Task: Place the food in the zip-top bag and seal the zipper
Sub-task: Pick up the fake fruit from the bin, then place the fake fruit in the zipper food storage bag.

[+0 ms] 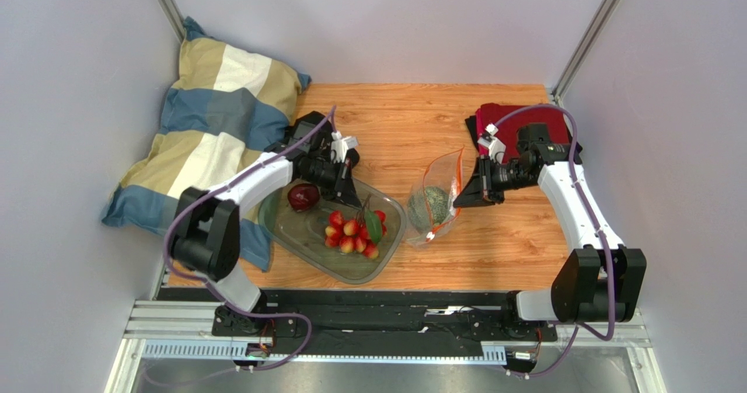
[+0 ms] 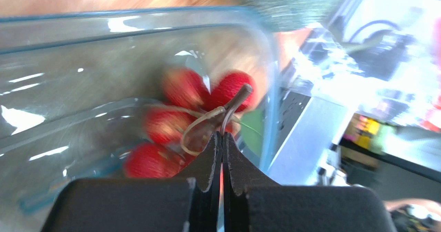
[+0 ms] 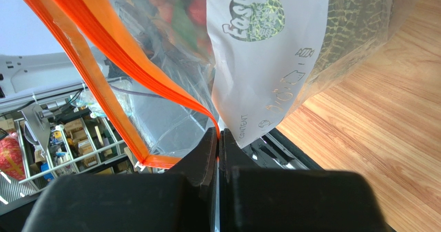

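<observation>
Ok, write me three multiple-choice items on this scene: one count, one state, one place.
1. How many pieces of food lie in the clear tub?
A. one
B. three
C. two

2. How is the left gripper?
A. shut on the stem of the fruit bunch
B. wide open
C. shut on the clear tub's rim

3. Where is the melon?
A. in the clear tub
B. inside the zip-top bag
C. in the left gripper

Answers:
1. C: only the dark red fruit and the fruit bunch are in the tub.
2. A: the left wrist view shows the fingers closed together on the stem.
3. B: its netted green skin shows through the clear bag, whose edge the right gripper pinches.
</observation>
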Tool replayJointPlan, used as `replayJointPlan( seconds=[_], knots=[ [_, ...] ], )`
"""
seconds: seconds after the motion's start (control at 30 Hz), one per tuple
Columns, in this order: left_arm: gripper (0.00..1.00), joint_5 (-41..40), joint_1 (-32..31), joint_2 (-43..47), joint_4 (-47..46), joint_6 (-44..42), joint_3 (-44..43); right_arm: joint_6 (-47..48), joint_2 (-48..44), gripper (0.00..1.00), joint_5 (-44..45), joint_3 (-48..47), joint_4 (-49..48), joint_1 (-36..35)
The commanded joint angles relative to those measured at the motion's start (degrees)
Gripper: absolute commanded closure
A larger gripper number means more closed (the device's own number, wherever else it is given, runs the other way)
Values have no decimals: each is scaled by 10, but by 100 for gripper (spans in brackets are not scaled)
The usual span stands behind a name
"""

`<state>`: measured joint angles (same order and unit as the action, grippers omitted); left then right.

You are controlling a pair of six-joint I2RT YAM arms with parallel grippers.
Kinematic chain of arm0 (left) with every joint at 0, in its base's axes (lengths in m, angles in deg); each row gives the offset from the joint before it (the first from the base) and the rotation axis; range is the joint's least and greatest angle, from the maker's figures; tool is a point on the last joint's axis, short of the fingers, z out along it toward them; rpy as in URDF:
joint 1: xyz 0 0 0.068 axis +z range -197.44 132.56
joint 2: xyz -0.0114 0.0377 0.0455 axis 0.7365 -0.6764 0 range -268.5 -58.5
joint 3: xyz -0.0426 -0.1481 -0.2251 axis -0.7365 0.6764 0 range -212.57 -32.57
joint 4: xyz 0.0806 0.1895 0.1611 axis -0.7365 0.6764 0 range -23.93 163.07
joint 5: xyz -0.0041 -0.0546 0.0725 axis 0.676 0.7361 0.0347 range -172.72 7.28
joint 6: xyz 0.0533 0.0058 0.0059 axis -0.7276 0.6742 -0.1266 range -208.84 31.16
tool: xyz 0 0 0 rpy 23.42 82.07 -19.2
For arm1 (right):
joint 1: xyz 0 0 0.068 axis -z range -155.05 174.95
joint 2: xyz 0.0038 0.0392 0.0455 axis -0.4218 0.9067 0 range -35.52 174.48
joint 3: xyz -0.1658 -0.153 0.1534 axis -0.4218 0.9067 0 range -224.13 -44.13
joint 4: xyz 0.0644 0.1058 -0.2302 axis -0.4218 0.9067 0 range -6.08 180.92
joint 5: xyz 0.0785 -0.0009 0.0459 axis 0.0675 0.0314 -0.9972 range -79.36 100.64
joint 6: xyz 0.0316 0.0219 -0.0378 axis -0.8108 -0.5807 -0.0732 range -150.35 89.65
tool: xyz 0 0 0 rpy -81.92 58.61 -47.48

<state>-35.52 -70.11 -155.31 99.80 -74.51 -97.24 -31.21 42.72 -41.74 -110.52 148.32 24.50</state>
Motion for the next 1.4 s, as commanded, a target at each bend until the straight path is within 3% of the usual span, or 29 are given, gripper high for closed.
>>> replayJointPlan(
  seconds=[0.0,0.3,0.5,0.63,0.83,1.07,1.37],
  knots=[
    [100,-7,1,95,21,-25,-33,-4,-13,100,-2,-6,-19,-1],
    [100,2,-2,174,40,-33,-77,-13,-23,100,-5,0,-34,-1],
    [100,7,-53,194,27,-26,-211,-22,-28,100,-16,8,-48,0],
    [100,9,-110,168,12,-13,-318,-25,-29,100,-17,2,-50,-1],
    [100,1,-165,96,-75,49,-409,-29,-30,100,-18,-23,-47,-1],
    [100,23,-203,14,-204,174,-448,-41,-41,100,-25,-25,-47,-2],
    [100,5,-213,-35,-235,237,-441,-38,-41,100,-28,-37,-38,-3]
  ],
)
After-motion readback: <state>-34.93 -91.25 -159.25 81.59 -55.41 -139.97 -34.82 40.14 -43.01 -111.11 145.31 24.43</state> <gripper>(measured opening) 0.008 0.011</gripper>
